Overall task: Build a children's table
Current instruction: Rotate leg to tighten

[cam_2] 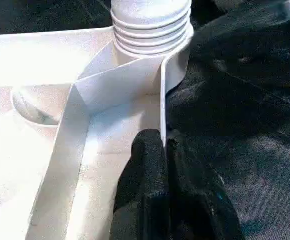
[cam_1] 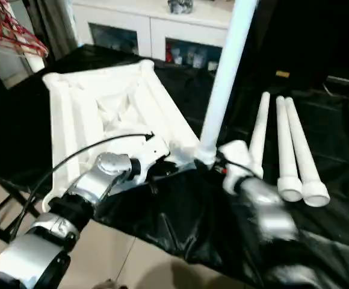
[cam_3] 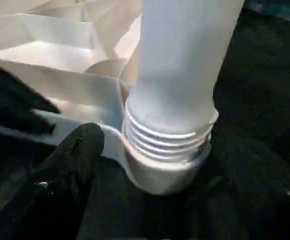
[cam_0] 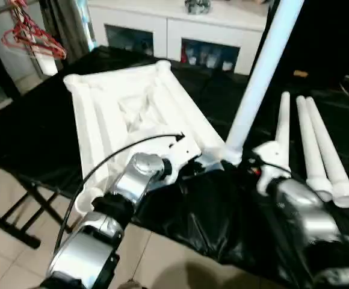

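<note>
Tabletop (cam_0: 120,114), white plastic, lies ribbed side up on my black-covered worktop (cam_0: 36,132). One leg (cam_0: 260,78) stands tilted in the tabletop's near corner socket (cam_3: 160,172), its threaded end showing above the socket rim. Three more legs (cam_0: 316,147) lie side by side on the worktop, beside the standing leg and on the side away from the tabletop.

My left fingers (cam_2: 150,185) are pinched together on the thin edge wall of the tabletop, close to the socket; one pad sits inside the wall and one outside. My right gripper (cam_0: 254,168) sits at the base of the standing leg. Its fingers (cam_3: 77,160) are spread, with one finger just beside the socket and apart from the leg; I see nothing held between them.

A white cabinet (cam_0: 174,27) with glass doors stands beyond the tabletop, and red hangers (cam_0: 30,33) hang off its far corner.
</note>
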Robot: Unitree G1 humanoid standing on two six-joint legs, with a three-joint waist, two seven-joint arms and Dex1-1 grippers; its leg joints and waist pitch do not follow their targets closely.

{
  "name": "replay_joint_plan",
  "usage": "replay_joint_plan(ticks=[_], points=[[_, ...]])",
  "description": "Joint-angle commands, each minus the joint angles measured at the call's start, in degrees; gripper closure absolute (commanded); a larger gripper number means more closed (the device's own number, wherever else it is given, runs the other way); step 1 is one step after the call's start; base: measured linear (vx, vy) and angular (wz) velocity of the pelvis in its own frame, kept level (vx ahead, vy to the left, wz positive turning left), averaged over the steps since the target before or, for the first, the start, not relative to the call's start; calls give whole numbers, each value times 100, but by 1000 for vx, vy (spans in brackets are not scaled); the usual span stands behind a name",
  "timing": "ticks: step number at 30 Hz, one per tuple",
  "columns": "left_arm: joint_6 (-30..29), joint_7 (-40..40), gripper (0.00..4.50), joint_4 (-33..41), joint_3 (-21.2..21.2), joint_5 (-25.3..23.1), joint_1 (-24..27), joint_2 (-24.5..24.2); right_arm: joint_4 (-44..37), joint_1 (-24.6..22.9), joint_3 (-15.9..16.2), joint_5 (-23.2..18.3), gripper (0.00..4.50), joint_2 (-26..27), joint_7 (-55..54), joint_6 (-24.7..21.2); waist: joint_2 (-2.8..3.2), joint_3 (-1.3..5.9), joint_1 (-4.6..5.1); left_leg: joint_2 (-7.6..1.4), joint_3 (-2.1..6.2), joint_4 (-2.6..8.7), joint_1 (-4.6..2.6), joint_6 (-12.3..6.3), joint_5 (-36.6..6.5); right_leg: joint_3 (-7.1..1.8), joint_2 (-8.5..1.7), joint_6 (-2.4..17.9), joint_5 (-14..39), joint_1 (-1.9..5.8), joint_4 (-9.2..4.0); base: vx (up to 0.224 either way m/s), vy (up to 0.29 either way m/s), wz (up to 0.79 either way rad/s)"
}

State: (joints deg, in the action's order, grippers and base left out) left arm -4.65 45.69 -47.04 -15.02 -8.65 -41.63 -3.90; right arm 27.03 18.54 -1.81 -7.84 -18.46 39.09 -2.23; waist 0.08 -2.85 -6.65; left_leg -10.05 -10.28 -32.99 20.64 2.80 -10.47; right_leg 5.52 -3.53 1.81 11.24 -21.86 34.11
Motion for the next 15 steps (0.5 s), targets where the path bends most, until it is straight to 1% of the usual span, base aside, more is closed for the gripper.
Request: replay_joint_plan(ticks=[1, 2, 3, 4, 5, 6, 7, 8, 9, 10, 12, 13, 14, 15], points=[[264, -87, 450, 6, 80, 125, -76, 83, -211, -28, 40, -122, 63, -68, 196, -119, -140, 311, -26, -352, 137, 342, -7, -656, -854, -352, -627, 717, 1764, 271, -532, 0, 0, 0], [316, -30, 450, 110, 155, 223, -63, 85, -527, -179, 72, -272, 63, -338, 603, -326, -163, 300, -22, -350, 129, 340, -6, -676, -879, -350, -613, 712, 1789, 271, -542, 0, 0, 0], [257, 91, 423, 205, 195, 311, -51, 76, -681, -248, 98, -339, 60, -470, 810, -425, -161, 303, -31, -356, 137, 341, -2, -683, -859, -351, -618, 707, 1777, 280, -534, 0, 0, 0], [185, 184, 423, 322, 226, 379, -34, 53, -800, -293, 118, -390, 60, -577, 968, -517, -155, 309, -54, -367, 134, 336, -13, -723, -836, -355, -615, 722, 1698, 275, -529, 0, 0, 0], [132, 191, 423, 416, 274, 430, -27, 36, -872, -313, 133, -418, 60, -639, 1054, -585, -165, 323, -57, -368, 136, 324, -2, -739, -791, -359, -624, 740, 1595, 285, -508, 0, 0, 0], [111, 185, 423, 458, 303, 454, -27, 25, -942, -333, 144, -443, 60, -679, 1088, -654, -155, 340, -66, -378, 144, 317, 13, -743, -713, -358, -639, 803, 1435, 297, -473, 0, 0, 0], [138, 13, 388, 512, 437, 513, -67, -10, -1017, -328, 160, -441, 60, -699, 1082, -736, -148, 349, -53, -385, 145, 306, 39, -782, -571, -341, -627, 950, 1039, 289, -436, 0, 0, 0], [138, 13, 385, 512, 437, 513, -67, -10, -1017, -328, 160, -441, 60, -699, 1082, -736, -153, 352, -34, -399, 155, 303, 43, -793, -540, -335, -627, 1012, 860, 285, -411, 0, 0, 0], [122, -76, 385, 573, 537, 543, -110, -114, -982, -280, 161, -383, 60, -662, 995, -748, -165, 350, -21, -392, 151, 296, 43, -802, -539, -332, -625, 1035, 809, 284, -408, 0, 0, 0], [93, -79, 385, 599, 577, 567, -124, -154, -960, -262, 164, -362, 60, -647, 966, -743, -160, 354, -16, -393, 153, 293, 39, -804, -529, -330, -625, 1066, 754, 285, -394, 0, 0, 0], [22, -98, 385, 660, 710, 627, -172, -317, -940, -232, 195, -306, 60, -604, 912, -760, -160, 373, -2, -385, 154, 275, 41, -843, -377, -334, -621, 1169, 430, 293, -339, 0, 0, 0], [-8, -133, 385, 706, 833, 632, -215, -540, -1008, -252, 287, -291, 60, -590, 960, -819, -145, 369, -2, -369, 141, 262, 31, -865, -358, -335, -611, 1180, 362, 280, -338, 0, 0, 0], [-23, -163, 385, 762, 886, 590, -230, -708, -1071, -275, 348, -306, 60, -587, 1018, -870, -147, 366, 0, -366, 142, 263, 36, -867, -358, -333, -611, 1178, 364, 285, -338, 0, 0, 0], [-74, -181, 385, 848, 948, 562, -228, -871, -1136, -299, 405, -318, 60, -579, 1063, -912, -133, 372, -3, -372, 146, 263, 32, -863, -347, -334, -610, 1164, 344, 286, -328, 0, 0, 0]])
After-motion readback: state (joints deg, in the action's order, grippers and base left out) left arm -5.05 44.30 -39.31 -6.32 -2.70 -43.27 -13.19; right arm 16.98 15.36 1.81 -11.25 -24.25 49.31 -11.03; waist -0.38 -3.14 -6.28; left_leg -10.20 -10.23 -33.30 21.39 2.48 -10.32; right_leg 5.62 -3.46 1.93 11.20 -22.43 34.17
